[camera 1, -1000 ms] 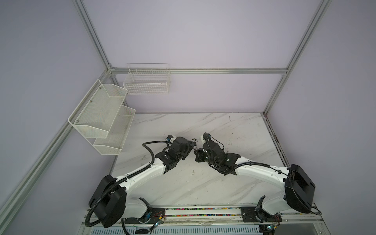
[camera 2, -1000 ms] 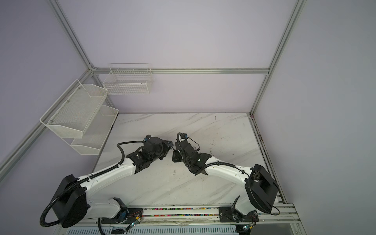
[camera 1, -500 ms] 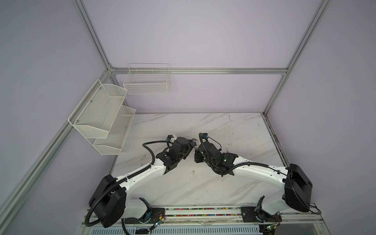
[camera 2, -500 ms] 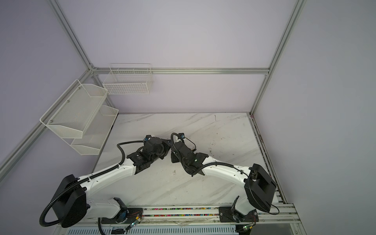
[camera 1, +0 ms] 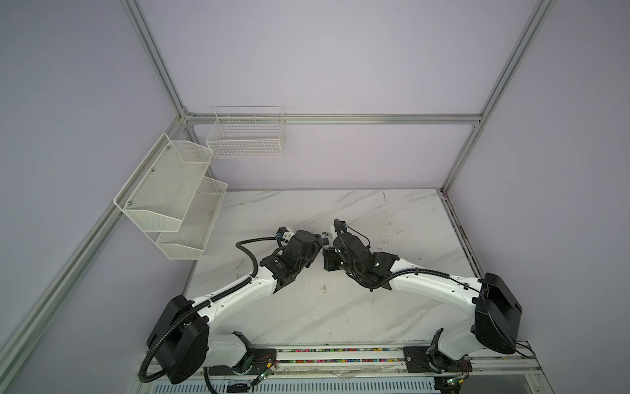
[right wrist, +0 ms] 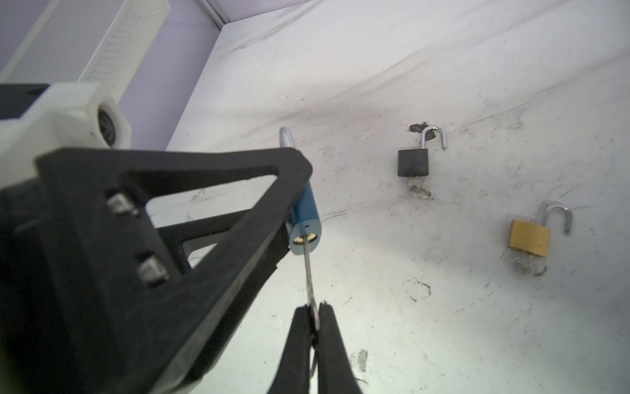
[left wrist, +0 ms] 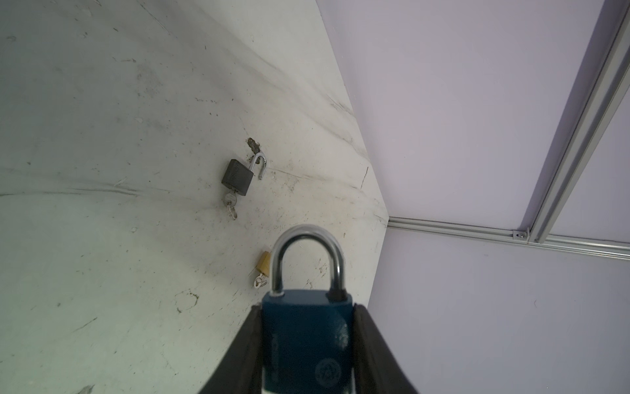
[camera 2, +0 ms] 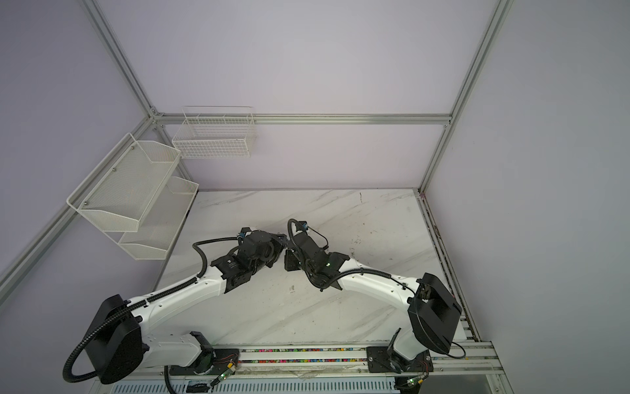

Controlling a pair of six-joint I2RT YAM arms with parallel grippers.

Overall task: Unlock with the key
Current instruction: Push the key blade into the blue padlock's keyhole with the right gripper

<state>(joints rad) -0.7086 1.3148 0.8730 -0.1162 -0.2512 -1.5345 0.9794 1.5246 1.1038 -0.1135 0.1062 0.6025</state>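
Key meets blue lock, both grippers clamped.

R gripper is pinched tight on the head end of a thin silver metal key. The blade runs straight to the brass-coloured keyway in the underside of the blue-bodied padlock w/ silver steel shackle (how deep it's in, can't tell). L gripper grasps that padlock by its two narrow edges, held up off the white marble-look tabletop, w/ both shackle legs seated in the body. Beyond, flat on the table, lies a small brass padlock, shackle swung open, key w/ ring in its base. Further on is a dark grey padlock, also open w/ key in, apart from the brass one. Furthest back hangs a white perforated-metal wall shelf.
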